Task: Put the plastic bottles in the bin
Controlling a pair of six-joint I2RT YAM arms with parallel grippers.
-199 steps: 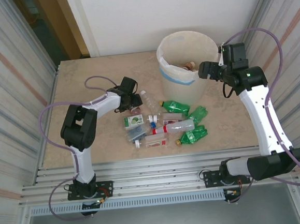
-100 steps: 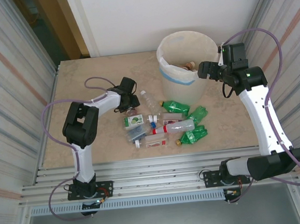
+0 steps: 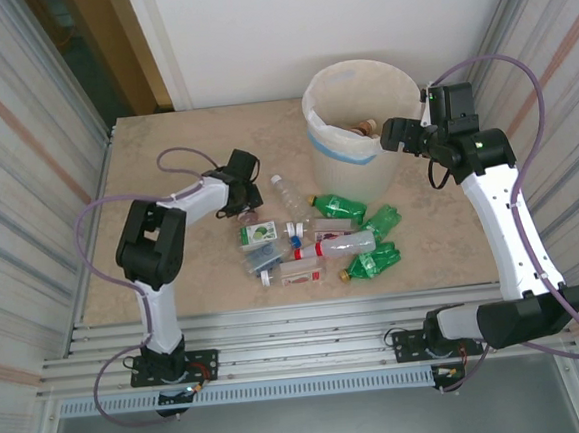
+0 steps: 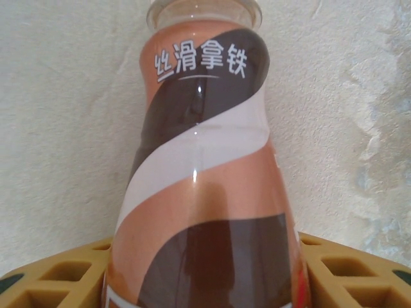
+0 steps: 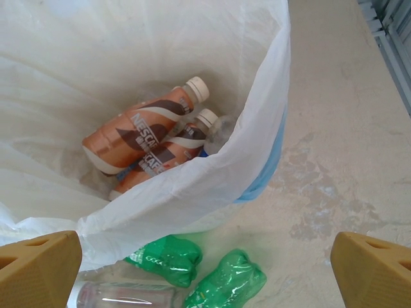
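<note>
Though green bottles [image 3: 341,207] and cartons [image 3: 261,234] wait toward near edge, grasp step runs behind them: left hand [image 3: 240,202] half-closed, pads [image 4: 45,282] against both flanks of coffee bottle [image 4: 202,192]. Next: lift, carry to bin [image 3: 361,171], toward far right corner of desk [image 3: 164,156]. Right hand [image 3: 391,133] spread wide, empty, at bin rim; will take bottle from left hand.

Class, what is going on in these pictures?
Two arms are clearing plastic bottles into the bin. The left gripper has its jaws either side of a brown coffee bottle lying on the table. The right gripper hangs open at the bin's rim; two brown bottles lie inside. Green bottles lie on the table.
</note>
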